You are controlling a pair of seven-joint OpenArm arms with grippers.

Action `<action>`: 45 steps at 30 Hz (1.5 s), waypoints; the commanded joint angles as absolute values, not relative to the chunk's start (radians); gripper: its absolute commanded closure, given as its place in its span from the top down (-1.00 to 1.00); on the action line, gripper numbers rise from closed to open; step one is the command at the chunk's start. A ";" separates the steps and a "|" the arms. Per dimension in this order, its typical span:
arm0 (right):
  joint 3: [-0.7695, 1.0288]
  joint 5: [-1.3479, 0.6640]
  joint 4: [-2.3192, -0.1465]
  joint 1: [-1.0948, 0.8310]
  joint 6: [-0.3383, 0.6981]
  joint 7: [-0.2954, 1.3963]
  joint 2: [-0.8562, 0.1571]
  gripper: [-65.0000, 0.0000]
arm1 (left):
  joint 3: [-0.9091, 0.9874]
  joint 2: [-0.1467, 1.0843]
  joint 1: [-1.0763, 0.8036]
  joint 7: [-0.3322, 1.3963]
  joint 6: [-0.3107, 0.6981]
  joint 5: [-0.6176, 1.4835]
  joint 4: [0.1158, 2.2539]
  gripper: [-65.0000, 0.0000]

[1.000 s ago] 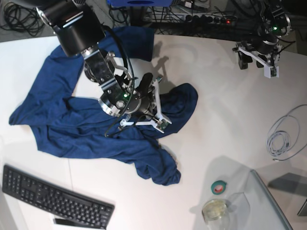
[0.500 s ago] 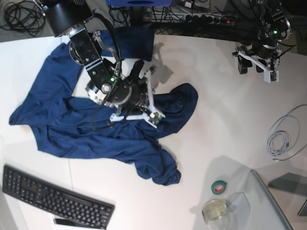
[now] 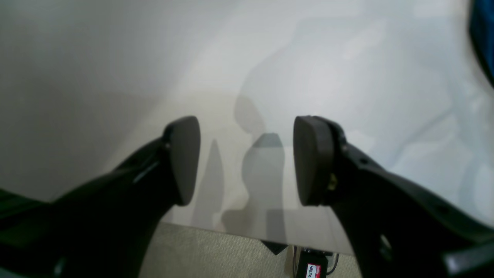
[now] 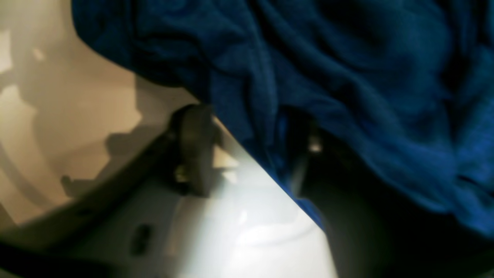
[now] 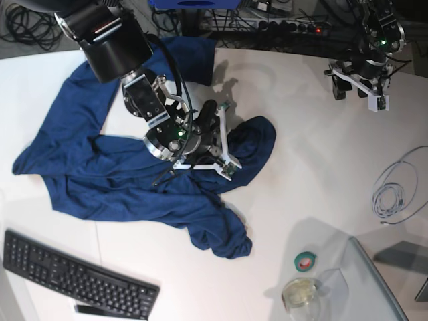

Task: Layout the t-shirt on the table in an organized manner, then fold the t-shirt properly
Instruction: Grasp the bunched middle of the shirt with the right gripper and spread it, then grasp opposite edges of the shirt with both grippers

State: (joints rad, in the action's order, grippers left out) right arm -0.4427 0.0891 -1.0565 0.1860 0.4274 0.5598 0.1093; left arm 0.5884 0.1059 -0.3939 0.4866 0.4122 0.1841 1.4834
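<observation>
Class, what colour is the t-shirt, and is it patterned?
The t-shirt is plain dark navy blue, unpatterned; clearest in the base view.

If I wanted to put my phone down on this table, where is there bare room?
Bare table lies between the t-shirt and the coiled cable. A smaller patch lies between the keyboard and the tape roll. The left is crowded: rumpled shirt under the right claw.
</observation>
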 commanded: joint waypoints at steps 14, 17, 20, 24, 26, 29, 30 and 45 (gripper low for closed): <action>-0.446 0.085 -1.380 0.050 0.429 0.619 0.062 -1.00 | 0.593 0.119 -0.387 0.472 0.414 0.191 1.497 0.15; -0.446 0.085 -1.494 -0.016 0.430 0.657 0.033 -1.00 | 0.593 0.120 -0.387 0.472 0.414 0.191 1.495 0.15; -0.446 0.085 -1.567 -0.076 0.430 0.664 -0.001 -1.00 | 0.593 0.120 -0.386 0.472 0.414 0.191 1.495 0.15; -0.446 0.085 -1.593 -0.127 0.430 0.664 -0.036 -1.00 | 0.593 0.120 -0.386 0.472 0.414 0.191 1.495 0.15; -0.446 0.085 -1.590 -0.142 0.430 0.664 -0.044 -1.00 | 0.593 0.122 -0.386 0.472 0.414 0.191 1.495 0.15; -0.440 0.087 -1.544 -0.143 0.430 0.664 -0.045 -0.96 | 0.593 0.122 -0.386 0.472 0.414 0.191 1.495 0.15; -0.440 0.087 -1.520 -0.139 0.430 0.664 -0.045 -0.91 | 0.593 0.122 -0.386 0.472 0.414 0.191 1.495 0.15; -0.435 0.090 -1.692 -0.173 0.427 0.705 -0.047 -0.04 | 0.298 0.081 -0.395 0.479 0.415 0.246 1.587 0.18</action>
